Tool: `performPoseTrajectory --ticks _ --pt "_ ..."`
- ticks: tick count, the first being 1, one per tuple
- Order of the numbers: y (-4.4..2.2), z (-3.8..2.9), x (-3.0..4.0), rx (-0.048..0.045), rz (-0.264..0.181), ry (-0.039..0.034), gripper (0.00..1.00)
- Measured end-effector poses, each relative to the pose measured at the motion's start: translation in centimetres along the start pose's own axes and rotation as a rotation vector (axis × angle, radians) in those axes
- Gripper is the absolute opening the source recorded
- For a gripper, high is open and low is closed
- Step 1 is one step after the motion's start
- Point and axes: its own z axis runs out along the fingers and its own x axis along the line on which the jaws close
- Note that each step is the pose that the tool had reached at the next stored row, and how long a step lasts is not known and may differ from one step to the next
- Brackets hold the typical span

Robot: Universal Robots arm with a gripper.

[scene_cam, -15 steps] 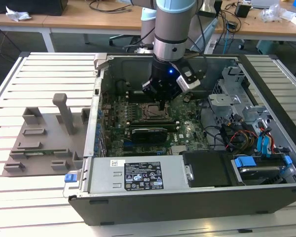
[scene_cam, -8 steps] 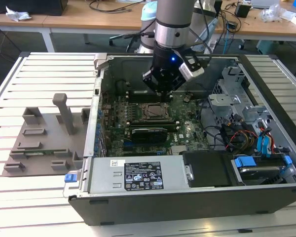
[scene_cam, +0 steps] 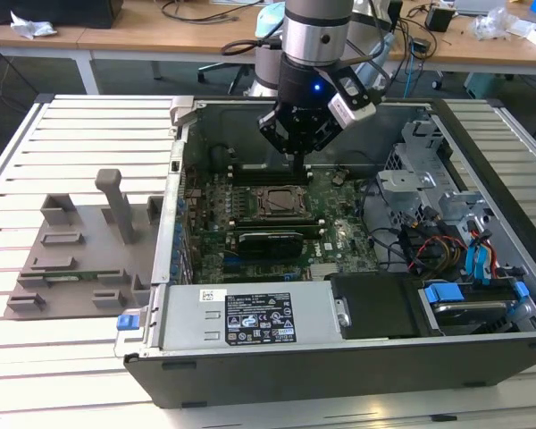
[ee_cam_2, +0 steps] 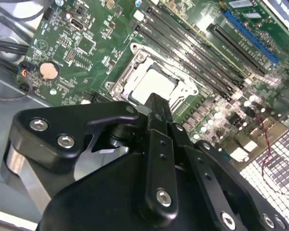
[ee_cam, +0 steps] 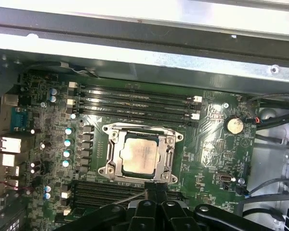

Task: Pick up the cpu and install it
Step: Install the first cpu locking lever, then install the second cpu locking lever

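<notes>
The small flat square silvery cpu [ee_cam: 139,155] [ee_cam_2: 153,84] lay seated inside the dark metal-edged socket frame [ee_cam: 108,156] on the green motherboard [scene_cam: 339,234] of the open grey computer case [scene_cam: 295,371]. The black gripper [scene_cam: 297,159] [ee_cam_2: 156,103] [ee_cam: 153,188] hovered just at the socket's 6 o'clock edge in the first wrist view, fingers clenched together, grasping nothing.

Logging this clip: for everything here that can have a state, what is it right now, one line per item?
cpu: seated flat in the socket, silvery top up.
socket frame: open around the chip, nothing covering it.
pincer: just above the socket's edge, holding nothing; shut.
computer case: lying on its side, side panel off, board exposed.
expansion card: plugged in beside the socket.
</notes>
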Motion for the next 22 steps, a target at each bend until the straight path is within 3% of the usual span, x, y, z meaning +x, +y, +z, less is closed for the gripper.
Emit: performPoseTrajectory --ticks 13,18,22 --pt "-0.1 -0.04 0.01 -0.0001 0.0 0.0002 0.11" --pt "-0.91 0.06 0.1 -0.0038 0.0 -0.0003 0.11" --pt "-2.61 0.25 0.28 -0.017 0.0 -0.0017 0.11"
